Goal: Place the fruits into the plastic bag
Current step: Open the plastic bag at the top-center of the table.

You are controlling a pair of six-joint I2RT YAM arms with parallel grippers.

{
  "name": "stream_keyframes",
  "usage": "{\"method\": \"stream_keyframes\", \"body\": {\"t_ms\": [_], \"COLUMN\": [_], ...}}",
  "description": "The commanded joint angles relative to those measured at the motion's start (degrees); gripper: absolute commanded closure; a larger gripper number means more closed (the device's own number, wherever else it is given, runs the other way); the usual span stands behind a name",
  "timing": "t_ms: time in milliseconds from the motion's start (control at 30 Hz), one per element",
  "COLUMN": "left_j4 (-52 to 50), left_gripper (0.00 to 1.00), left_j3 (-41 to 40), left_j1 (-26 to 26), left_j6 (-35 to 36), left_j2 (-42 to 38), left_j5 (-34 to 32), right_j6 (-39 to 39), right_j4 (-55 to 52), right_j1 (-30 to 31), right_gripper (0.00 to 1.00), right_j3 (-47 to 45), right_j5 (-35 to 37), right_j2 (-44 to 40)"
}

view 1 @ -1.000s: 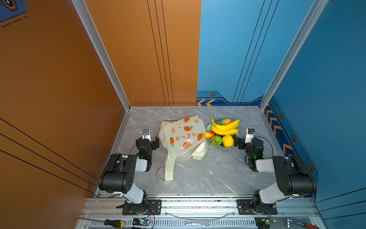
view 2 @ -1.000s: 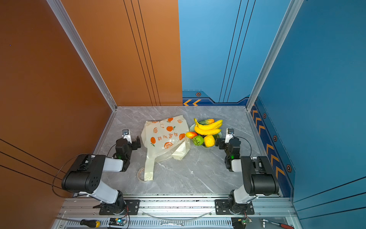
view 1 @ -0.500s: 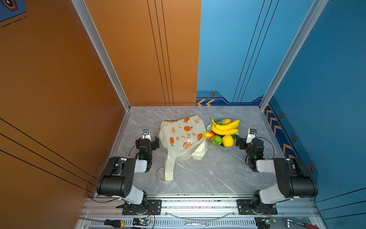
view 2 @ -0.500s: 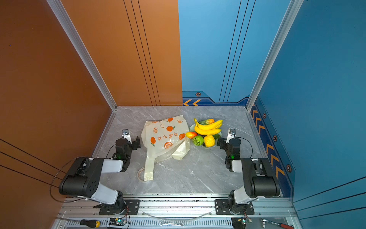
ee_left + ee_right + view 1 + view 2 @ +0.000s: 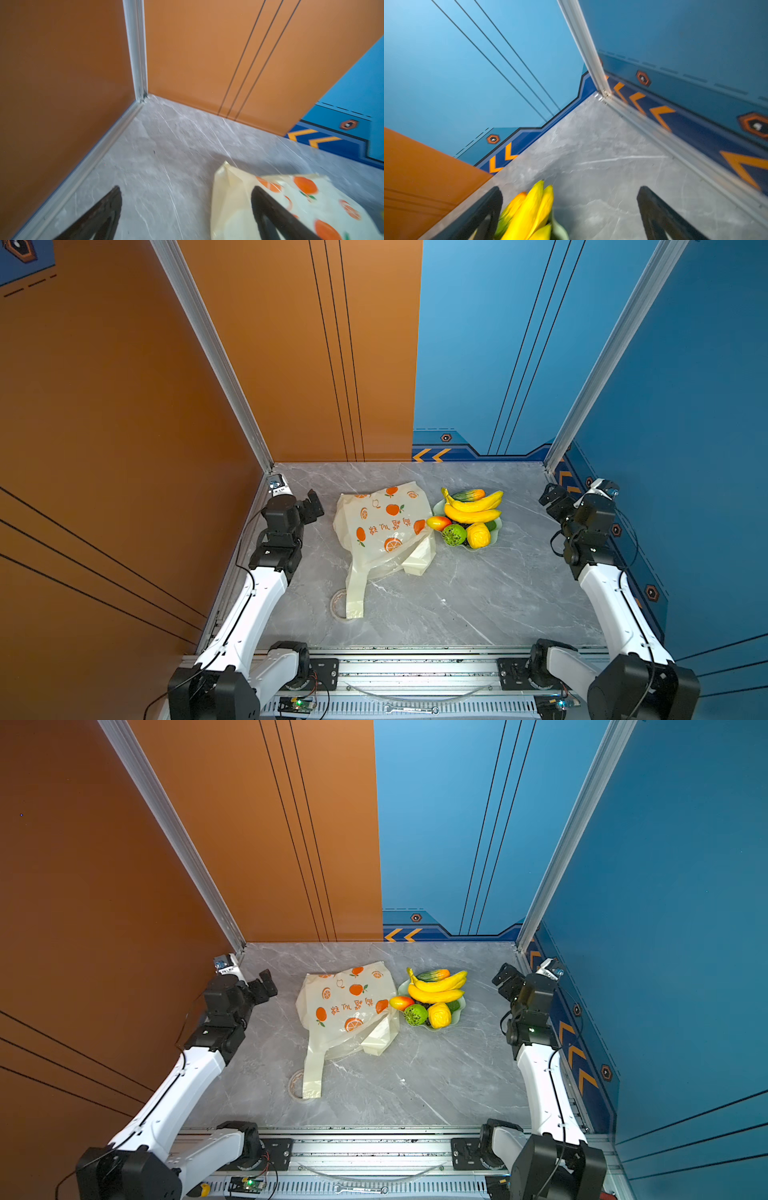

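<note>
Left end effector (image 5: 314, 506) hangs by the left wall, jaws spread and empty, well apart from the bag (image 5: 384, 522). Right end effector (image 5: 552, 502) is likewise spread and empty near the right wall, apart from the dish (image 5: 497, 531). All fruits in view sit piled in that dish, just beside the bag; none is in the bag. The bag lies flat on the table (image 5: 478, 605), mouth collapsed, with one handle (image 5: 356, 593) trailing over a tape ring (image 5: 337, 605). Judged risks: a fruit brought to the shut mouth would shove the light film along rather than enter, and a pinch on one layer only would lift the bag closed. Bananas (image 5: 473, 508) lie across the pile, so pulling them may tip the mango (image 5: 438, 522), green ball (image 5: 454, 534) or lemon (image 5: 478, 535) out to roll away.
</note>
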Motion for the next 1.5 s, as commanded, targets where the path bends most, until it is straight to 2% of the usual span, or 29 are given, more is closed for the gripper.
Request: {"method": "stream_keyframes", "body": {"t_ms": [0, 200, 400, 667, 867, 1000, 1167, 1267, 1367, 1400, 1467], "left_j4": [-16.35, -30.22, -39.41, -44.39, -44.44, -47.24, -54.97, -58.88, -60.26, -60.26, -60.59], "left_gripper": [0.02, 0.03, 0.02, 0.02, 0.02, 0.02, 0.02, 0.02, 0.02, 0.02, 0.0], "left_j3": [5.0, 14.9, 19.45, 20.88, 20.95, 20.82, 22.37, 23.25, 22.44, 21.75, 20.09], "left_j1": [-2.42, -4.72, -8.35, -10.85, -14.74, -20.03, -32.59, -39.68, -40.1, -39.65, -39.36], "left_j6": [-5.68, -7.44, -7.64, -11.55, -12.68, -11.59, -7.67, -7.69, -10.83, -12.11, -15.21], "left_j2": [-1.6, -1.53, -0.52, -0.01, 2.02, 3.53, 5.99, 7.2, 5.68, 4.71, 3.26], "left_j5": [5.48, 12.09, 16.77, 21.36, 21.49, 17.42, 4.4, -3.8, -6.12, -6.0, -5.33], "right_j6": [7.49, 2.46, -1.99, -2.23, -1.08, -0.15, 0.93, 2.2, 5.96, 6.96, 8.01], "right_j4": [-16.26, -34.93, -53.81, -62.6, -66.57, -65.86, -63.43, -59.01, -54.11, -53.29, -54.12], "right_j1": [1.18, 9.59, 20.8, 30.39, 35.65, 41.42, 45.91, 49.07, 52.06, 54.69, 57.75], "right_gripper": [0.0, 0.0, 0.0, 0.0, 0.0, 0.0, 0.0, 0.0, 0.01, 0.01, 0.02], "right_j3": [6.63, 21.14, 32.97, 38.17, 40.23, 41.56, 41.72, 40.73, 39.09, 39.23, 40.02], "right_j5": [-8.83, -10.26, -6.15, -1.86, 1.95, 4.06, 3.18, 2.1, -0.93, -1.07, 1.28], "right_j2": [0.25, 1.37, 7.18, 12.95, 17.5, 20.69, 24.03, 24.24, 25.6, 26.54, 28.72]}}
